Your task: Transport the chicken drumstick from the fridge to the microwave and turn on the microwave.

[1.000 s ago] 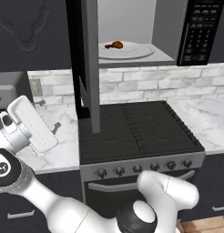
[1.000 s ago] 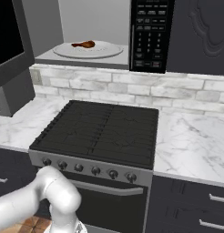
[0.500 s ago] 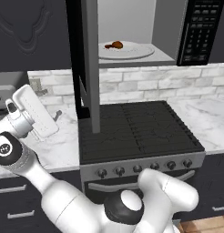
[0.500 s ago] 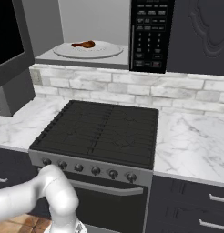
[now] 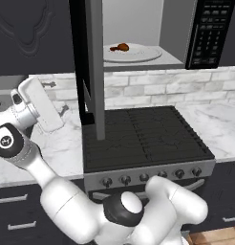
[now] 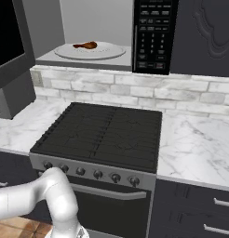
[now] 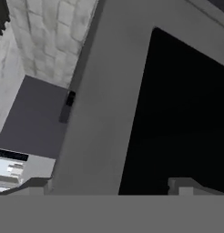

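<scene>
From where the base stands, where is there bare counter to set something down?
The marble counter right of the stove lies bare. Left of the stove, the counter is crowded by the open microwave door and the arm.

The chicken drumstick (image 5: 120,47) lies on the white plate (image 5: 136,54) inside the microwave (image 5: 153,33) (door swung open).
</scene>
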### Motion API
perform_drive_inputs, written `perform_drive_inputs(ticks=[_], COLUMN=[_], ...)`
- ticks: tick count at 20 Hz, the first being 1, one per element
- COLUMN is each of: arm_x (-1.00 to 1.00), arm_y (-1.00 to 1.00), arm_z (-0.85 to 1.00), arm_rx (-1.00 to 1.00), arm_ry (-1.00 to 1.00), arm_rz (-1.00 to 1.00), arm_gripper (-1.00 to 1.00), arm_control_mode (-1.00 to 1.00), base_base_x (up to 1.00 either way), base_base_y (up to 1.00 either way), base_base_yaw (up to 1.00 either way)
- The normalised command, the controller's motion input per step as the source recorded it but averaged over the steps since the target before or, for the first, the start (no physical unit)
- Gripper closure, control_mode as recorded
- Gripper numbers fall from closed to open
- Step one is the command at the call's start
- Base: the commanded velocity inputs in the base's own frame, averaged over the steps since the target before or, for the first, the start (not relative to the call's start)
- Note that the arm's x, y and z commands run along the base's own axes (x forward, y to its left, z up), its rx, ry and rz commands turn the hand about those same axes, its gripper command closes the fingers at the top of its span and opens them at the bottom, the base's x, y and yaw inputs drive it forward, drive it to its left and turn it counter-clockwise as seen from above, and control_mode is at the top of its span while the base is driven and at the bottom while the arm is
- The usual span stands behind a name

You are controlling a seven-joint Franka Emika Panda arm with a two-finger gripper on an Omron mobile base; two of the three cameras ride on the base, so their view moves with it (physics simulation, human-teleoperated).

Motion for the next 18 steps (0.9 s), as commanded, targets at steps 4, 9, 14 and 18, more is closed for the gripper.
perform_drive_inputs(ticks=[4, 9, 14, 18], arm_x=[0.0, 0.0, 0.0, 0.0], arm_y=[-0.46, -0.52, -0.58, -0.65], arm_z=[0.24, 0.19, 0.18, 0.2], arm_rx=[0.09, 0.09, 0.09, 0.11], arm_ry=[-0.05, -0.04, -0.03, -0.05], arm_rz=[-0.02, -0.04, -0.04, -0.03], arm_gripper=[-1.0, -1.0, -1.0, -1.0], arm_control_mode=[-1.0, -1.0, -1.0, -1.0], base_base_x=[0.0, 0.0, 0.0, 0.0], base_base_y=[0.0, 0.0, 0.0, 0.0], base_base_yaw=[0.0, 0.0, 0.0, 0.0])
